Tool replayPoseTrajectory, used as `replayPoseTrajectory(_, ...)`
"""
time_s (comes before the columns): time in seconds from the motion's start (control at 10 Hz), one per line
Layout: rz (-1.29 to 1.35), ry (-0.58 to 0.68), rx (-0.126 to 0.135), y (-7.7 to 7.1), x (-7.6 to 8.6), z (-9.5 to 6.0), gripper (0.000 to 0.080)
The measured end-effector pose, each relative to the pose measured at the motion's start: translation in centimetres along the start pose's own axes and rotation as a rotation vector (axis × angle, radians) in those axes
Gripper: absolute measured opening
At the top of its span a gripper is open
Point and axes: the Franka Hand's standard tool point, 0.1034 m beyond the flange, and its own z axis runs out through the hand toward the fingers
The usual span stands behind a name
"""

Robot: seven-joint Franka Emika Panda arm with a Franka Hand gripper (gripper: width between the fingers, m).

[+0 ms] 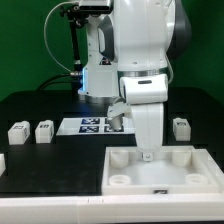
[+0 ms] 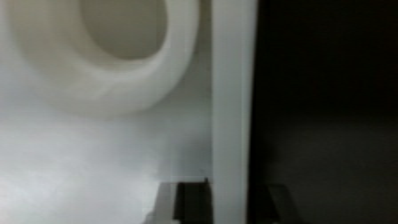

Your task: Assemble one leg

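The large white tray-like piece (image 1: 165, 172) lies at the front, toward the exterior view's right. My gripper (image 1: 148, 156) stands on its back rim. In the wrist view my gripper (image 2: 228, 206) straddles the tray's thin rim wall (image 2: 231, 100), one dark finger (image 2: 192, 202) inside and the other on the black table side, both against the wall. A round corner socket (image 2: 125, 40) of the tray shows beside it. Two legs (image 1: 18, 131) (image 1: 44, 130) stand at the exterior view's left and a third leg (image 1: 181, 126) behind the tray at the right.
The marker board (image 1: 88, 125) lies flat on the black table behind the tray, partly hidden by my arm. A white part (image 1: 2, 161) pokes in at the exterior view's left edge. The robot's base (image 1: 100, 70) stands at the back.
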Motion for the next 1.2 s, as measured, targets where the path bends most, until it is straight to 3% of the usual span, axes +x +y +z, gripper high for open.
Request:
replayPoseTrajectory(0.2,0.030,0.009,0.001,-0.12,-0.42,-0.04,0.0057)
replayPoseTrajectory(0.3,0.030,0.009,0.002,-0.14,-0.43,-0.02,0.0137)
replayPoseTrajectory(0.6,0.032,0.008,0.002,-0.15,-0.57,0.00,0.0580)
replayPoseTrajectory(0.9,0.033,0.008,0.002,-0.16,-0.60,0.01,0.0646)
replayPoseTrajectory(1.2,0.034,0.007,0.002,-0.16,-0.64,0.02,0.0649)
